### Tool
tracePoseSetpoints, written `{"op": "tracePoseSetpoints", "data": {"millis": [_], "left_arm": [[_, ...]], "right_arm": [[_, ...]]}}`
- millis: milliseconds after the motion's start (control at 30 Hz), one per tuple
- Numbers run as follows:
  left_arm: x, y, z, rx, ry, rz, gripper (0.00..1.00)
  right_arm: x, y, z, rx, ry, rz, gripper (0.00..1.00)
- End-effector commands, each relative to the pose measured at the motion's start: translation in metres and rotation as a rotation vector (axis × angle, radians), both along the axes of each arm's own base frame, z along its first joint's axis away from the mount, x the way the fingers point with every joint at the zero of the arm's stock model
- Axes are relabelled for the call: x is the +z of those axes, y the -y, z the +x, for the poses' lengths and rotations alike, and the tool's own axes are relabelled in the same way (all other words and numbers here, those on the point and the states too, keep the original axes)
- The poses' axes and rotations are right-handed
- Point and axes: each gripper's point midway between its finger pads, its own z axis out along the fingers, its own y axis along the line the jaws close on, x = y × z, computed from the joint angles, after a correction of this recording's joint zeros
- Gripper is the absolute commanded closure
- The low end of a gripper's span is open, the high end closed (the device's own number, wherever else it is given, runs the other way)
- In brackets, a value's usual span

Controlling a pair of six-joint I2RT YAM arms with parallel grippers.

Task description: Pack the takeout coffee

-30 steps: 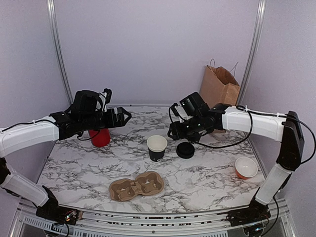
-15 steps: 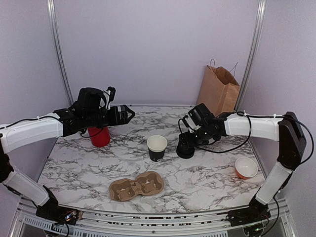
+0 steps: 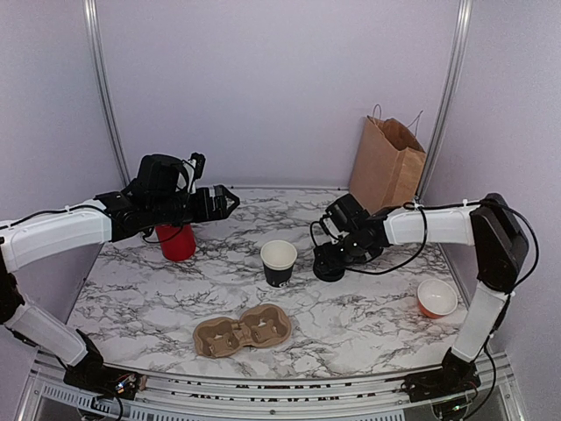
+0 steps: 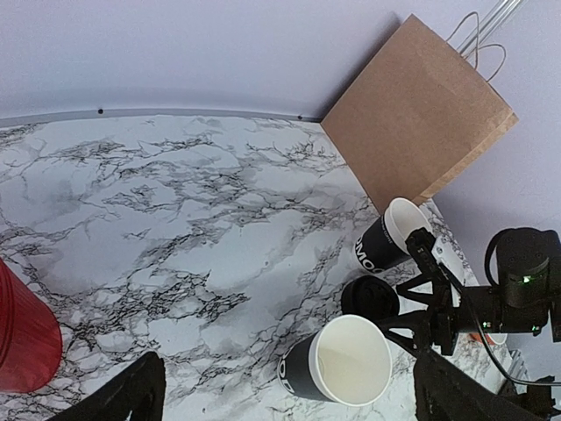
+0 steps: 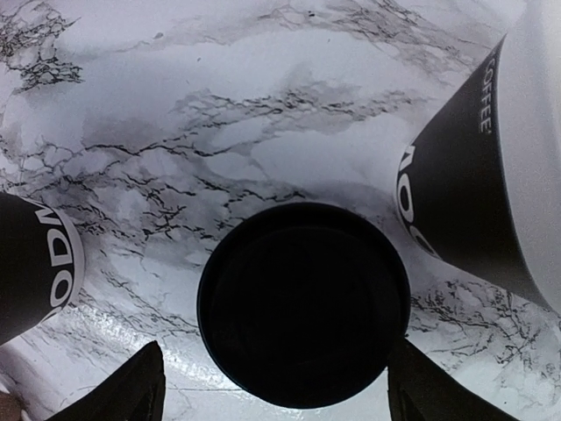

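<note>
A black paper cup (image 3: 279, 263) with white print and white inside stands open, without a lid, mid-table; it also shows in the left wrist view (image 4: 337, 364). Its round black lid (image 3: 329, 269) lies flat on the table just right of it. My right gripper (image 3: 333, 257) is open and down at the lid, and in the right wrist view the gripper (image 5: 274, 373) has a finger on each side of the lid (image 5: 302, 303). My left gripper (image 3: 224, 200) is open and empty in the air, left of the cup. A second black cup (image 4: 393, 237) stands near the bag.
A red cup (image 3: 178, 242) stands below my left arm. A cardboard cup carrier (image 3: 243, 331) lies near the front edge. A small orange bowl (image 3: 436, 298) sits front right. A brown paper bag (image 3: 388, 165) stands at the back right.
My right gripper has come down and closer to the lid, and now straddles it. My left arm has shifted slightly right. The cup and lid have not moved.
</note>
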Motion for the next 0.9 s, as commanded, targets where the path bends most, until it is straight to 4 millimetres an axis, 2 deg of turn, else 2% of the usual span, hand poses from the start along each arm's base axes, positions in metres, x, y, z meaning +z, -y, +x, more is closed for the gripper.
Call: {"op": "tracePoseSetpoints", "data": {"millis": [0,467,700,867], "left_arm": [[0.014,-0.004,0.001,0.01,0.021,-0.009,0.01],[0.01,-0.004,0.0,0.01,0.011,-0.007,0.01],[0.007,-0.003,-0.001,0.008,0.002,-0.013,0.01],[0.007,-0.001,-0.001,0.001,-0.002,-0.019,0.01]], "right_arm": [[0.0,0.002,0.015,-0.025,0.045,-0.014,0.16],[-0.002,0.005,0.021,-0.056,0.054,-0.037,0.18],[-0.011,0.001,0.02,-0.05,0.039,-0.02,0.2],[-0.012,-0.001,0.021,-0.055,0.035,-0.008,0.24]]}}
